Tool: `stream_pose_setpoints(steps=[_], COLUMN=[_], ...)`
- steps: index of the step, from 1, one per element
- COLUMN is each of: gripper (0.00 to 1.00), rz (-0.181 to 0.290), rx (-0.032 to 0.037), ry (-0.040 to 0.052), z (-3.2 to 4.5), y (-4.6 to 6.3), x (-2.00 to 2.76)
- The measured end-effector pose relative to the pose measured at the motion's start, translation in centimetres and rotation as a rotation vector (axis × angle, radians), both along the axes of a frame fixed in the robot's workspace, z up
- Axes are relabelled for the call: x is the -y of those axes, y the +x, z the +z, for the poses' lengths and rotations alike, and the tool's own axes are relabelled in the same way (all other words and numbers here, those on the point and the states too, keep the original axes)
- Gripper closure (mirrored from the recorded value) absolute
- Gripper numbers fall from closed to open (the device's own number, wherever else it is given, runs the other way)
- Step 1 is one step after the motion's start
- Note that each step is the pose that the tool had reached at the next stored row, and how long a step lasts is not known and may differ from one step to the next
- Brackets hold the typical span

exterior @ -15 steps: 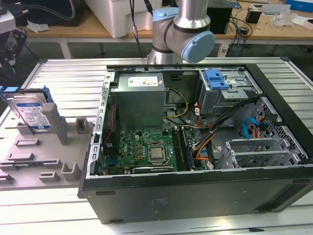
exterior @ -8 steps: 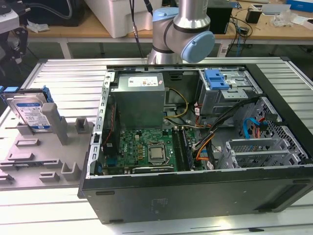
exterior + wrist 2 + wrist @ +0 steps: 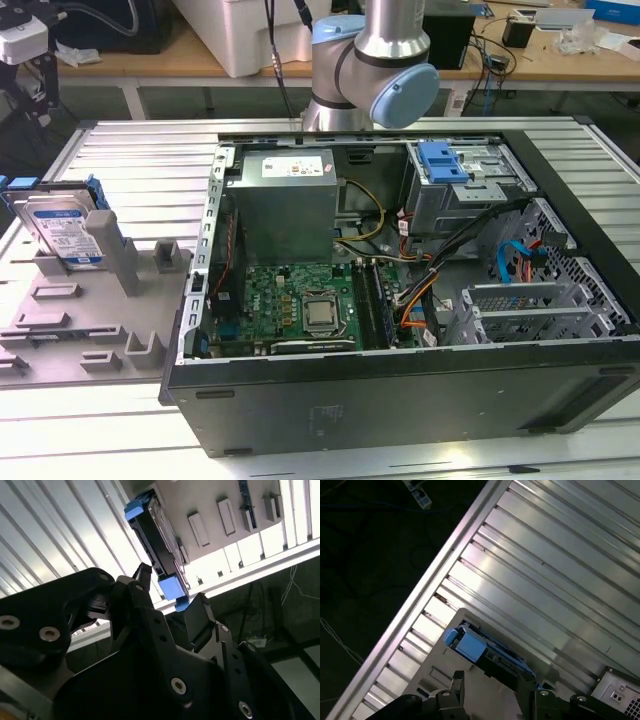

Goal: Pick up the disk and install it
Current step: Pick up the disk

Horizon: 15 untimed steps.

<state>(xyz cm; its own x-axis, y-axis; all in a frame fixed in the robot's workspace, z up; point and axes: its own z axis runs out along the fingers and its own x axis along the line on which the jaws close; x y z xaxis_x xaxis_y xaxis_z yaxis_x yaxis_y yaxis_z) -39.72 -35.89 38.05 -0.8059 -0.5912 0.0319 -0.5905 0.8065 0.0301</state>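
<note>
Hovering above the disk (image 3: 58, 228), the hand (image 3: 170, 586) is seen released, its fingers (image 3: 200, 615) partly open with nothing gripped between them. So the disk hasn't been picked up yet.

In the exterior view it's stood on edge and leaned back a bit in a slot of a grey plastic fixture (image 3: 90, 325). That fixture is laid on the ribbed metal desk (image 3: 140, 150) at the exterior view's left, just beside the open computer case (image 3: 400, 400). The blue-and-white label is faced toward the camera, and blue rails (image 3: 96, 192) can be made out along the edges.

In both wrist views the disk is looked down on edge-on, so mostly a dark side and the blue rail ends are shown. In the second wrist view it's framed right between the two black fingertips, but apart from them, farther down. In the first wrist view the same edge is seen sticking up out of the grey fixture, with the desk's ribs run diagonally behind it.

Inside the case, which is laid on its side, a green motherboard (image 3: 300, 300) is exposed, with a grey power-supply box (image 3: 285, 205) beyond it. A metal drive cage (image 3: 430, 210) topped by a blue bracket (image 3: 445, 165) is sat toward the exterior view's right. The arm (image 3: 375, 60) is stood behind the case.
</note>
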Motion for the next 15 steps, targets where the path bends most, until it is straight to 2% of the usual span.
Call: stream_pose_setpoints(steps=[7,9,13,15], gripper=[0.46,0.46,0.46,0.46], rz=[0.162,0.246,0.325,0.382], rx=[-0.0001,-0.0001,-0.0001,0.0000], ry=[0.0000,0.0000,0.0000,0.0000], z=[-0.09,-0.14,-0.17,-0.20], y=[0.00,0.00,0.00,0.00], x=[0.00,0.00,0.00,-0.01])
